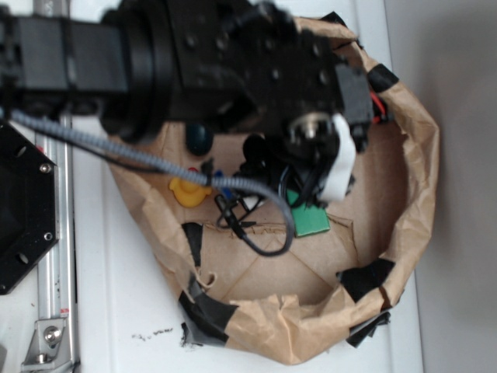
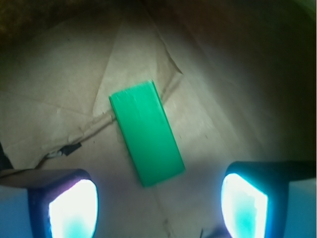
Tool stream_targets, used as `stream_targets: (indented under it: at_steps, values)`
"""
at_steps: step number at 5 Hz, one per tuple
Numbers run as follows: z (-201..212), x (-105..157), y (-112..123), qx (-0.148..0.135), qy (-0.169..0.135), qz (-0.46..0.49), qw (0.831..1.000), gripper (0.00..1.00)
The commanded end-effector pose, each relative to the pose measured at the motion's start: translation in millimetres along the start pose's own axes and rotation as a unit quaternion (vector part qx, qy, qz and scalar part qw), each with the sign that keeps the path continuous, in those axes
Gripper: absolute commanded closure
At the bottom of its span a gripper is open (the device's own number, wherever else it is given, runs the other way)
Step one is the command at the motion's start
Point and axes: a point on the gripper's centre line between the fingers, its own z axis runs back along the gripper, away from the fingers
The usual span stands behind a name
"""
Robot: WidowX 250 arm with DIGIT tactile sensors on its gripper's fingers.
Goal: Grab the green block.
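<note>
End effector [image 2: 158,203] wide open — above green block [image 2: 146,133]

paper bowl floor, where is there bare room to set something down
Bare paper lies in front of the green block, toward the taped near rim of the paper bowl, and on the right side by the tall wall. The back left is crowded: the yellow duck, the dark teal capsule and the arm's cables.
</note>
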Motion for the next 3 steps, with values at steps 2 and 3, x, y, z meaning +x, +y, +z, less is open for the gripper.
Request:
stream_targets:
  at_steps: [2, 3]
  values:
    - [-59, 52, -26, -0.025, 0.023, -0.098, 0.995, 0.0]
    - [-60, 53, -23, -0.023, 0.02, -0.089, 0.996, 1.0]
